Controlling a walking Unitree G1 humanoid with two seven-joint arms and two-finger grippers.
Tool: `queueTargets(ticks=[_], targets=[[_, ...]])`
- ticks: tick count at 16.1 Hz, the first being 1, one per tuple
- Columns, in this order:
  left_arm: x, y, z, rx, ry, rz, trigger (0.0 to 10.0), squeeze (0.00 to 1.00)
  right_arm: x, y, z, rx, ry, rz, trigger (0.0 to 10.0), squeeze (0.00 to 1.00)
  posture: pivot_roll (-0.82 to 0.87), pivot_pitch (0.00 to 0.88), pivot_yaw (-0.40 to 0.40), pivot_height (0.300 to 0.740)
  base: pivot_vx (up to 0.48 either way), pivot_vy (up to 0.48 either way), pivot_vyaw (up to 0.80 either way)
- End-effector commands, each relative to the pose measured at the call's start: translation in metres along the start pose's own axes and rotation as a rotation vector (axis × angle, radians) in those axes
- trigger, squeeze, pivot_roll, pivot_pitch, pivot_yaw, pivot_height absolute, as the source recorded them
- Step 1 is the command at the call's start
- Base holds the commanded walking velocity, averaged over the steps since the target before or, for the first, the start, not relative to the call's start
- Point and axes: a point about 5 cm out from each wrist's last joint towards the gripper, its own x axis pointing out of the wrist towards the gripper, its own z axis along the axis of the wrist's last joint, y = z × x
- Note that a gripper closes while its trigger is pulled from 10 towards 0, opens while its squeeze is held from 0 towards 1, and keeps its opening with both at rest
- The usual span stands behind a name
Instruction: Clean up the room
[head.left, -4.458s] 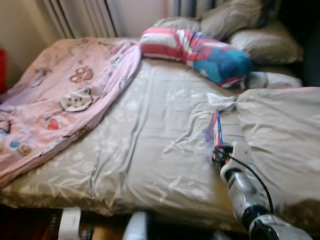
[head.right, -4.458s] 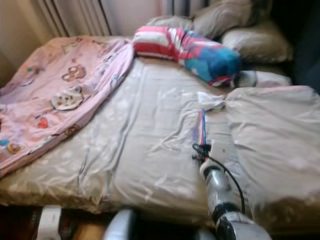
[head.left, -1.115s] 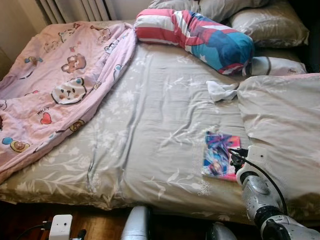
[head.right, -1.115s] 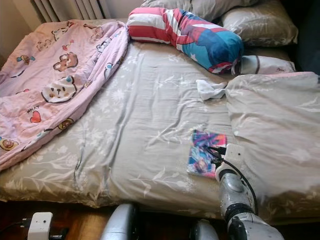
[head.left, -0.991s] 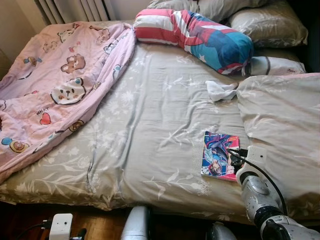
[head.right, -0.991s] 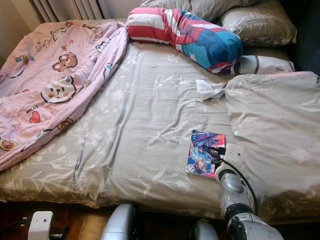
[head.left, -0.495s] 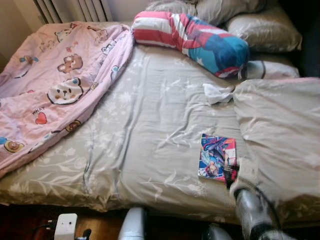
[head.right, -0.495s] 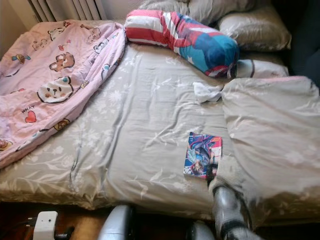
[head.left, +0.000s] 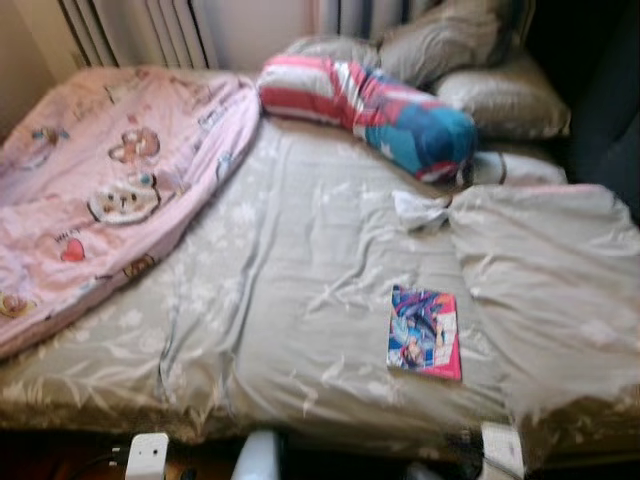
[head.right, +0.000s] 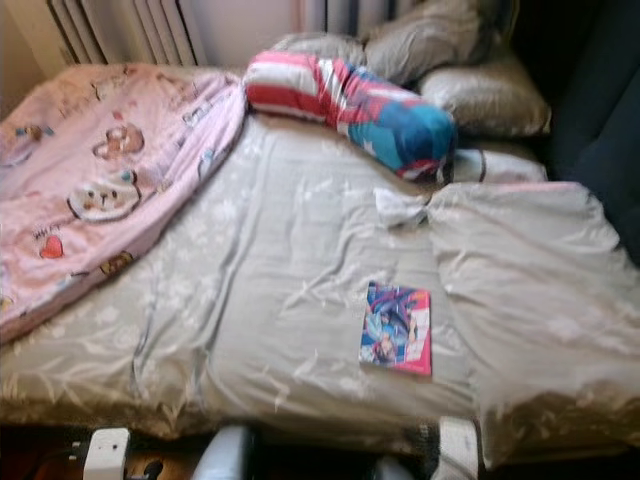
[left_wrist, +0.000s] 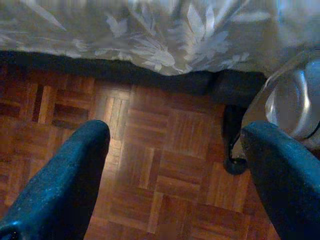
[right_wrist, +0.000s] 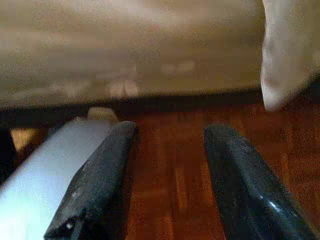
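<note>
Colourful flat comic book lies on grey floral bedsheet, nr the foot edge. Both pincers, left & right, hang released over parquet floor. Risk: reaching from low could nudge book off the bed.

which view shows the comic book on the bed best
The left eye view: the comic book lies flat on the grey sheet beside the folded duvet, its whole cover visible though blurred. The right eye view shows it the same way. Both wrist views look at the wooden floor under the bed edge.
</note>
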Motion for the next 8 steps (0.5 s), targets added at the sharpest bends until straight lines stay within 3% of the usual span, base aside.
queueTargets(ticks=[1,4,8], targets=[[-0.002,0.002,-0.007,0.015,0.036,0.003,10.0,0.0,0.0,0.007,-0.004,-0.008,0.015,0.02,10.0,0.0,0.14,0.038,0.013,0.707,0.0,0.0,0.0],[-0.002,0.004,-0.008,0.016,0.046,0.005,10.0,0.0,0.0,0.017,-0.003,-0.011,0.014,0.047,10.0,0.0,0.14,0.024,0.013,0.736,0.0,0.0,0.0],[-0.001,-0.001,-0.008,0.009,0.057,-0.003,10.0,0.0,0.0,0.029,-0.001,-0.033,0.03,0.144,10.0,0.0,0.14,0.0,-0.005,0.74,0.0,0.0,0.0]])
